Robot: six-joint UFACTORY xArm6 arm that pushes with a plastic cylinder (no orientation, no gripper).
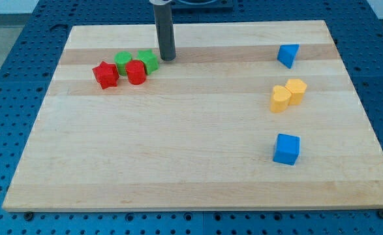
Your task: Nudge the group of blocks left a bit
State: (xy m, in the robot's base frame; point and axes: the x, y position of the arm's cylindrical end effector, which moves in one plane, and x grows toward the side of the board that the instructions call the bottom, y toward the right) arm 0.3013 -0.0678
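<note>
A tight group of blocks sits at the view's upper left on the wooden board (178,143): a red star (105,74), a red cylinder (136,72), a green cylinder (122,62) and a green star-like block (148,61). My tip (168,58) stands just to the right of the green star-like block, very close to it or touching; I cannot tell which. The dark rod rises from there to the view's top.
A blue triangular block (287,55) lies at the upper right. Two yellow blocks (288,95) sit together at the right middle. A blue cube (286,149) lies at the lower right. The board rests on a blue perforated table.
</note>
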